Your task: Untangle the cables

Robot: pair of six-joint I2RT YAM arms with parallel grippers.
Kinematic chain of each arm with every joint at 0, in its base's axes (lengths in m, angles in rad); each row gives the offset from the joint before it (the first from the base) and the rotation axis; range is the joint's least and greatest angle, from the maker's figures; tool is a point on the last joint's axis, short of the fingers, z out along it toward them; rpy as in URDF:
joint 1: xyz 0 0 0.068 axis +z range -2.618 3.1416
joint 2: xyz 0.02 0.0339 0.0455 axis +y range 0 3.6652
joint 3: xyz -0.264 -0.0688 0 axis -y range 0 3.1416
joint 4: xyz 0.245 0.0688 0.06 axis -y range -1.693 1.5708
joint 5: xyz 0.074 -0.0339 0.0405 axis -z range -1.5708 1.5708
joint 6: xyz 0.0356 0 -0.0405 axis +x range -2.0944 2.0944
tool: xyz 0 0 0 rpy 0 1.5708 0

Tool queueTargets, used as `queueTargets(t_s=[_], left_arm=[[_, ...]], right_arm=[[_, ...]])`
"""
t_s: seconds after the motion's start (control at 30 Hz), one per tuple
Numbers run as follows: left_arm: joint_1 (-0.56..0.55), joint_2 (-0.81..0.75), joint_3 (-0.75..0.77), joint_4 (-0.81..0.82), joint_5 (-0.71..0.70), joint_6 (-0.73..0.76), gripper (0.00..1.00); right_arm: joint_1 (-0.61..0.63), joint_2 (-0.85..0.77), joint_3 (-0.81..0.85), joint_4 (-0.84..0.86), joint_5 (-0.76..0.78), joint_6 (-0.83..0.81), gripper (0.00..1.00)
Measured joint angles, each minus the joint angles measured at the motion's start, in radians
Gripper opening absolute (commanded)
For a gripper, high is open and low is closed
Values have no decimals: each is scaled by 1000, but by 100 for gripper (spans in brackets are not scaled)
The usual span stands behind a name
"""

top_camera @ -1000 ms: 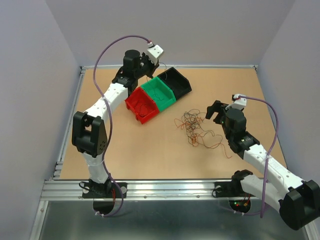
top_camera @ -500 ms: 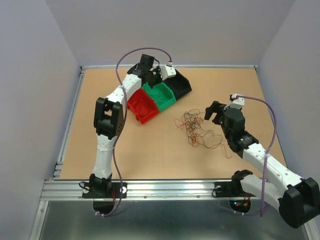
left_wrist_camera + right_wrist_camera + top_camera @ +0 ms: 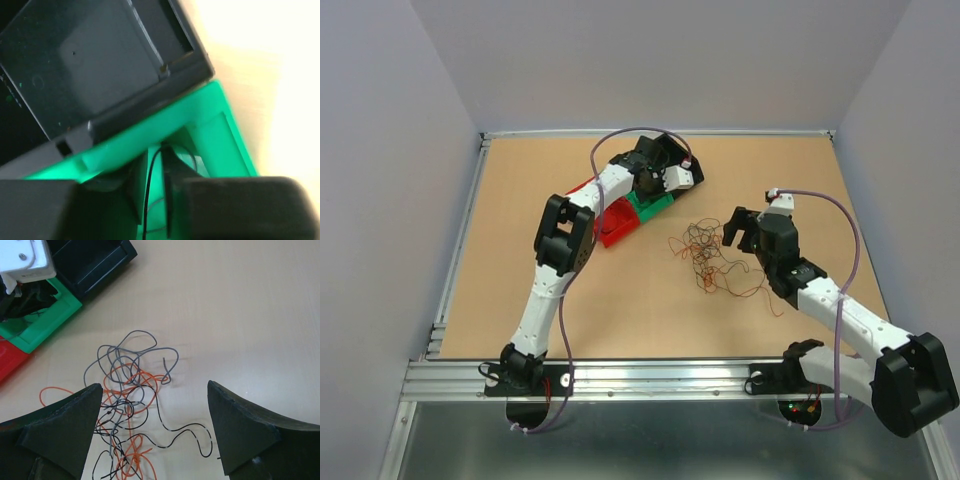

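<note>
**Left pincer over the green bin, right pincer spread above the tangle**

The left gripper (image 3: 152, 172) hangs over the green bin (image 3: 220, 125), close to the wall it shares with the black bin (image 3: 100, 55). Its jaws stand a little apart. A thin black wire (image 3: 148, 195) runs down through the gap, which looks wider than the wire. The wrist picture is blurred, so I cannot tell if the wire touches either finger.

The right gripper (image 3: 154, 390) is spread wide and holds nothing. It hovers well above the back right edge of the cables (image 3: 127, 390). These lie in a loose knot of grey, black and orange curls on the table (image 3: 570, 300), with one orange strand looping out to the side.

In the top view the knot (image 3: 708, 258) sits near the middle of the board, to the right of the bins and apart from them. The three bins stand side by side in a slanted row. The black one is farthest back, the green one is in the middle, and the red bin (image 3: 615, 230) is nearest. The left arm hides most of the green bin from above.
</note>
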Motion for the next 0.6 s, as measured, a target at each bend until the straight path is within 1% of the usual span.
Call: queueTargets(t_s=[0.13,0.23,0.43,0.6], left_arm=[[18,-69,-77,44,8,-15,48],[35,-177,-119,77,21,-30,55],[51,-390,-121,156,43,-64,59],[53,-473,-152,225,48,-118,59]], right_arm=[[0,3,0,0,-13,-5,90],[0,3,0,1,-26,-7,90],[0,51,7,1,-85,-21,90],[0,101,22,-6,-169,-45,90]])
